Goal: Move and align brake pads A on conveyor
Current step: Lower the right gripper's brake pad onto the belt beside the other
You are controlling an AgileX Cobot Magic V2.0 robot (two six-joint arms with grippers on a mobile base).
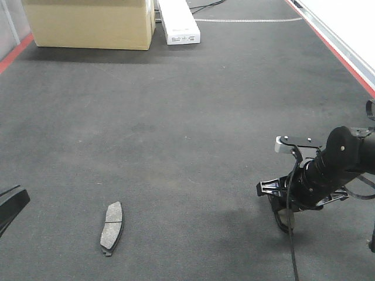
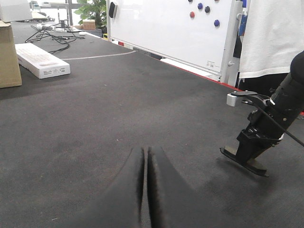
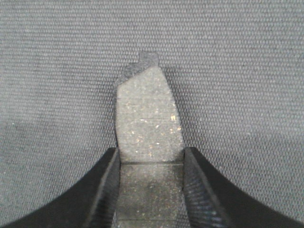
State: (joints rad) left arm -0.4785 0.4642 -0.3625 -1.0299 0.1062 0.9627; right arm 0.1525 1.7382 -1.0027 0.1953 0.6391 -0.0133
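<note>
One brake pad (image 1: 111, 227), grey with a groove across its middle, lies flat on the dark conveyor (image 1: 187, 117) at the front left. A second brake pad (image 3: 149, 114) sits between the fingers of my right gripper (image 3: 151, 154), which is shut on its two long edges. In the left wrist view this held brake pad (image 2: 247, 162) is tilted just above the belt, over its own shadow. My right gripper (image 1: 282, 204) is at the front right of the belt. At the belt's left edge my left gripper (image 2: 145, 151) is shut with nothing in it, its dark tip (image 1: 13, 202) just showing.
A cardboard box (image 1: 91, 23) and a long white box (image 1: 179, 20) stand at the far end of the belt. A red strip (image 1: 334, 50) runs along the right edge, with a whiteboard (image 2: 166, 23) and a person in white (image 2: 270, 38) beyond it.
</note>
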